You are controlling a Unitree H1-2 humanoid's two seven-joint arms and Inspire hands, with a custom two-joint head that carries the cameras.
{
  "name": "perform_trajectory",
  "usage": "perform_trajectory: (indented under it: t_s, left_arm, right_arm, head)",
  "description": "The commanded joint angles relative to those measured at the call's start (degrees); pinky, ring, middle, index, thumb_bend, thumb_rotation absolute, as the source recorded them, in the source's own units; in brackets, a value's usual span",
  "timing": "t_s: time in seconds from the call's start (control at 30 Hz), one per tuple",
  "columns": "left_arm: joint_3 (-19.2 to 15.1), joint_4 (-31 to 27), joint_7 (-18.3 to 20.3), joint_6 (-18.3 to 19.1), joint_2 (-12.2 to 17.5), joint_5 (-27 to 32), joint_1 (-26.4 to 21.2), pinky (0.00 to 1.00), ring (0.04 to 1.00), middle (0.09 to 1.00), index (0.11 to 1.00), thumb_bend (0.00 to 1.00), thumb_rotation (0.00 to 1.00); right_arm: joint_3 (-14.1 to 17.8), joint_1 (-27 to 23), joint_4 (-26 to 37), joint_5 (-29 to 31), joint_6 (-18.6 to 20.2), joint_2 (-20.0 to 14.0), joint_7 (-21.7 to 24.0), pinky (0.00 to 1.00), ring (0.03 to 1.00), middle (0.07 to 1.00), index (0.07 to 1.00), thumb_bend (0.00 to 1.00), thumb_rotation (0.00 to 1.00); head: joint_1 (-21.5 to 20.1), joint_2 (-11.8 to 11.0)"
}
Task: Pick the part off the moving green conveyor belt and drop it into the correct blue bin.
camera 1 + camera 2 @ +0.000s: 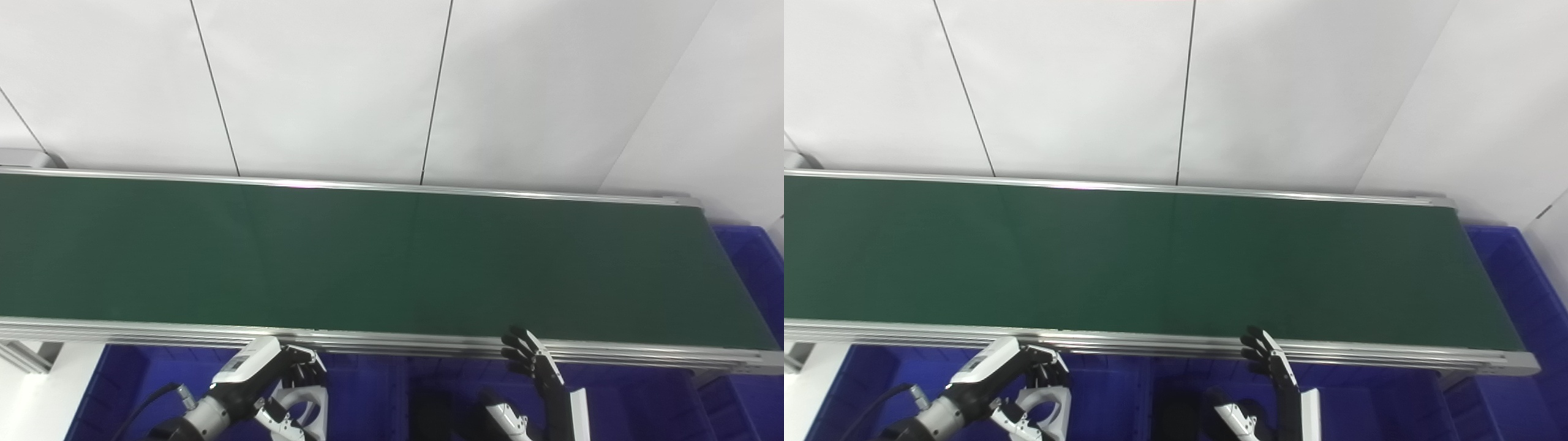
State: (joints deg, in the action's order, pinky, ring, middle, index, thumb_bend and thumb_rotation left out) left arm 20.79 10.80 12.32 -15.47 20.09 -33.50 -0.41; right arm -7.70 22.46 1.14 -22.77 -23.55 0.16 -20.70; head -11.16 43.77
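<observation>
Two hands low over the blue bins (392,392), near the green conveyor belt (367,257). Left hand (288,383) curled around a white part (303,401). Right hand (536,367) empty, fingers straight and apart.

We see a wall of plain white panels (331,86) behind the work area, split by thin dark seams that run slightly slanted. On the right a second white panel (723,122) angles in toward us. The light is even and soft, with a faint sheen. At lower left sits a white surface (43,392).
</observation>
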Motion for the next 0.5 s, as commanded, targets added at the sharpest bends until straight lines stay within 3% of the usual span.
perform_trajectory:
  t_s: [0.0,0.07,0.17,0.2,0.37,0.47]
  left_arm:
    - [0.49,-1.82,0.26,0.62,1.0,-1.58,-1.4,0.45,0.426,0.48,0.529,0.5,0.0]
    - [1.05,-1.92,0.62,0.47,1.39,-2.32,-1.58,0.48,0.436,0.487,0.526,0.5,0.0]
    - [2.36,-3.09,1.93,0.9,2.49,-4.38,-1.9,0.65,0.61,0.572,0.497,0.52,0.04]
    - [2.83,-3.86,2.96,1.53,3.01,-4.97,-2.05,0.74,0.671,0.64,0.561,0.58,0.16]
    - [4.31,-7.51,8.86,4.65,5.14,-6.43,-2.82,0.91,0.797,0.763,0.741,0.79,0.58]
    - [4.16,-10.43,12.55,5.07,6.62,-3.82,-2.36,0.95,0.84,0.817,0.797,0.9,0.72]
  right_arm:
    - [0.04,-0.01,1.96,-0.21,-1.86,0.56,0.58,0.67,0.733,0.776,0.825,0.76,0.68]
    - [0.03,0.02,2.11,-0.21,-1.62,0.61,0.74,0.68,0.735,0.777,0.827,0.76,0.69]
    - [0.24,0.02,1.91,-0.93,-1.88,0.85,0.31,0.67,0.731,0.774,0.825,0.76,0.69]
    - [0.27,0.06,1.92,-0.97,-1.94,0.96,0.27,0.67,0.73,0.772,0.824,0.76,0.69]
    - [0.24,0.37,2.7,-0.34,-1.19,1.24,1.1,0.68,0.734,0.772,0.825,0.77,0.69]
    - [0.35,0.4,2.84,-0.8,-1.35,1.34,1.06,0.67,0.733,0.774,0.825,0.77,0.69]
  head:
    - [0.07,0.18]
    - [-0.01,0.18]
    - [-0.2,0.21]
    - [-0.29,0.2]
    - [-0.44,0.39]
    - [-0.63,0.51]
